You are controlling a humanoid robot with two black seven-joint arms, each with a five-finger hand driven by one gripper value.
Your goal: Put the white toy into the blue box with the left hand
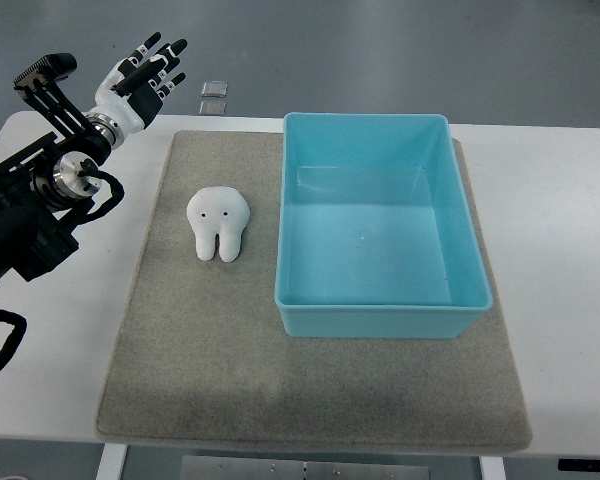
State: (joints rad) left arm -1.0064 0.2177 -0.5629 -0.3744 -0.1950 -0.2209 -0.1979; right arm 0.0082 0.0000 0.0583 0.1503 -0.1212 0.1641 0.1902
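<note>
**White toy on the mat, left hand raised at the far-left corner**

The white toy (218, 224), shaped like a molar tooth with two small black dots for eyes, lies flat on the grey mat (210, 360). Its two root-like lobes point toward the near edge. It sits in the left half of the mat, near the blue box (380, 310) but apart from it, with a strip of bare mat between them.

The blue box stands on the right part of the mat, its long sides running near to far. It is open at the top and holds nothing (only faint specks show on its floor). Its far-right corner reaches to the mat's edge.

The left hand (142, 72) hangs beyond the far-left corner of the mat, over the edge of the white table (565, 250). Its fingers (168, 52) are stretched out and spread, grasping nothing. The black arm runs down the left side of the picture.

Two small square pads (214, 96) lie on the floor just past the table's far edge. No brand, label or readable writing shows on any object.
</note>
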